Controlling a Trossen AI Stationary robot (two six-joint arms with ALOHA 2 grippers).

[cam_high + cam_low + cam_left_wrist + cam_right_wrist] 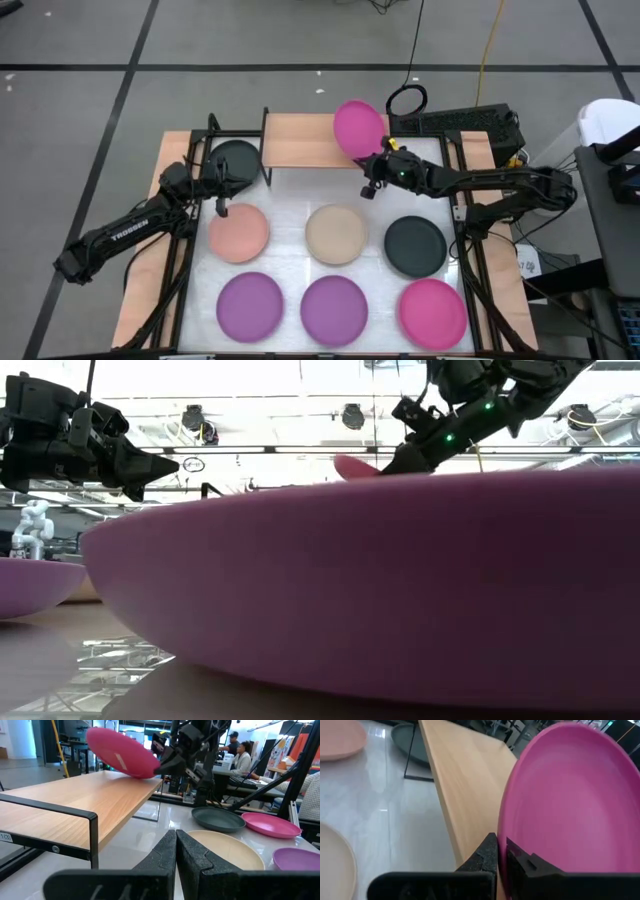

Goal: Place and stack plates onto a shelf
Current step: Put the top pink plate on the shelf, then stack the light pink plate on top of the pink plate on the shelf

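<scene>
My right gripper (377,160) is shut on a magenta plate (358,128) and holds it tilted over the right end of the light wood shelf (305,140). The same plate (122,752) also appears in the left wrist view. My left gripper (221,206) hovers shut above the table between a black plate (235,160), which lies left of the shelf, and the peach plate (238,232). The beige plate (336,234), a second black plate (415,246), two purple plates (250,305) (335,310) and another magenta plate (432,312) lie flat on the white table. My right gripper pinches the magenta plate's rim (506,827) between its two fingers, one on the inner face and one on the underside. The fingers come slanting from the table's near right side. The plate rests with its lower edge on the shelf top, tilted with its free edge (92,732) highest.
The shelf's top (465,780) is bare wood. Black frame posts (462,200) stand along the table's sides. A purple plate (400,580) fills the low view. People sit at desks beyond the table (240,752).
</scene>
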